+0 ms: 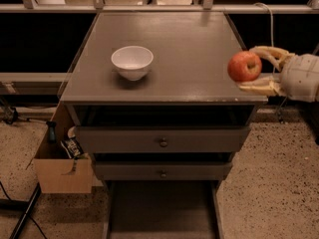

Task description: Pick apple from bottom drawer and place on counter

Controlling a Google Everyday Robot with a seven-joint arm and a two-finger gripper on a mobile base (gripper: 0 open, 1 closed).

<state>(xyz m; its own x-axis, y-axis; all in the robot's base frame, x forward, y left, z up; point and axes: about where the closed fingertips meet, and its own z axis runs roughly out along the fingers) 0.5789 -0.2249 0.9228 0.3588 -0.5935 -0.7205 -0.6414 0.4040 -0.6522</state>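
My gripper [253, 67] reaches in from the right and is shut on the apple [244, 66], a small red apple with a yellowish patch. It holds the apple just above the right front part of the counter [189, 54], near its right edge. The bottom drawer [159, 210] stands pulled out at the foot of the cabinet, its flat floor bare where it shows.
A white bowl [132, 61] sits on the counter's left half. Two grey drawers with round knobs [163, 143] are below the counter. A cardboard box [60, 158] with items stands on the floor at the cabinet's left. A white cable [271, 24] hangs at the back right.
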